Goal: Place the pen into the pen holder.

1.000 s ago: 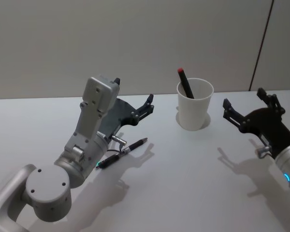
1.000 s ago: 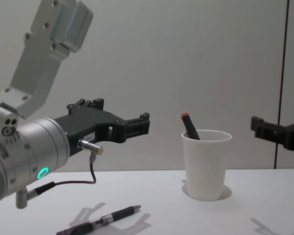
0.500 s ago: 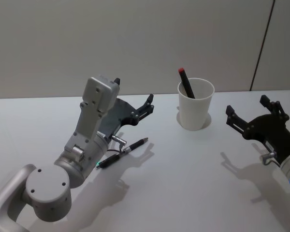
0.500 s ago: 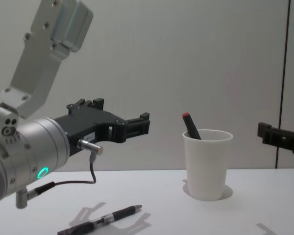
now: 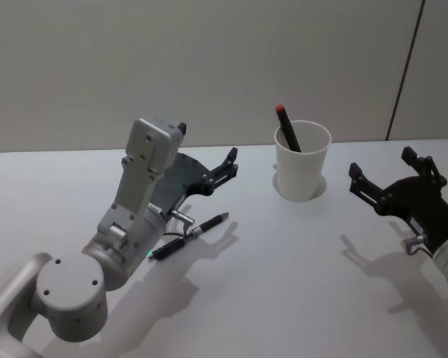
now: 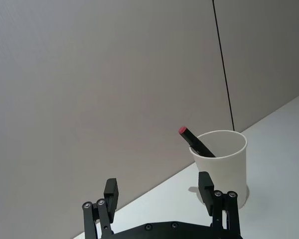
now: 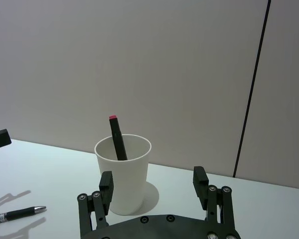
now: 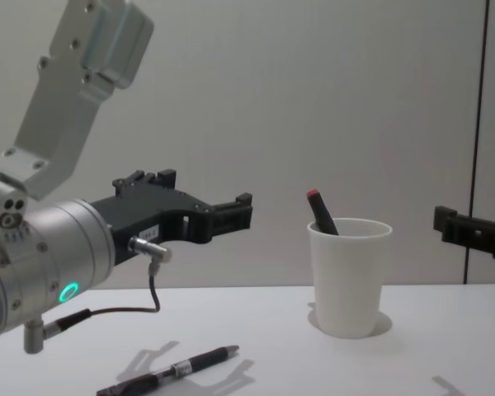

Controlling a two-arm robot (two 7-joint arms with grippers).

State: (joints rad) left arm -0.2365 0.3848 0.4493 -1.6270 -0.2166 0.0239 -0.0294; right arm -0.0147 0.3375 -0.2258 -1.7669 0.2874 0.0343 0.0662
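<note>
– What is in the pen holder [image 5: 302, 162]?
– One red-tipped pen [image 5: 286, 127]; it leans on the far-left part of the rim, and its red end stands clear above the white paper cup; the cup is upright toward the back of the table.
– Is there any other pen?
– Yes, a black pen [image 5: 190, 234] with a silver band lies flat on the white table [image 5: 284, 283], well to the left of the cup and nearer the robot; its tip points roughly toward the cup.
– And the room?
– A plain grey wall behind; a dark vertical seam [image 5: 405, 68] runs down it at the right.
– How do the jaws stand?
– The left gripper [image 6: 158, 186] is spread wide and has hold of nothing; it hangs above the table over the black pen, not touching it, fingers toward the cup; the right gripper [image 5: 381, 164] is likewise wide apart and empty, to the right of the cup and apart from it.
</note>
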